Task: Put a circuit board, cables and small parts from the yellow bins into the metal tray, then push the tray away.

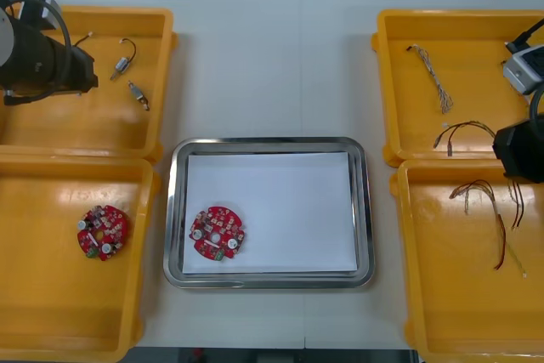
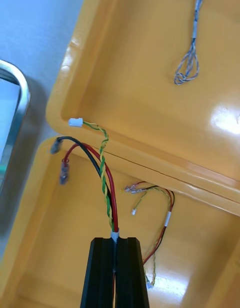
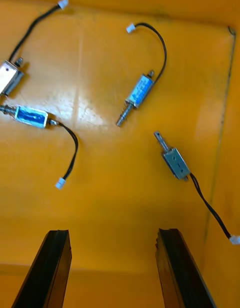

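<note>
My right gripper (image 2: 115, 240) is shut on a cable of red, black and yellow-green strands (image 2: 103, 173). The cable rises from the fingertips over the wall between the two right yellow bins (image 1: 425, 159). In the front view the right gripper (image 1: 517, 152) sits at the right edge with that cable (image 1: 463, 129) trailing left. Over the far left bin, my left gripper (image 3: 114, 238) stands open above small metal parts (image 3: 139, 91) with black leads; it touches none. In the front view it is at the left edge (image 1: 85, 72). The metal tray (image 1: 174, 210), white inside, holds a round red circuit board (image 1: 218, 232).
A second circuit board (image 1: 103, 232) lies in the near left bin (image 1: 144, 295). A twisted blue and white cable (image 1: 435, 81) lies in the far right bin, and red and yellow cables (image 1: 489, 201) in the near right one. More cables (image 2: 160, 208) lie below the right gripper.
</note>
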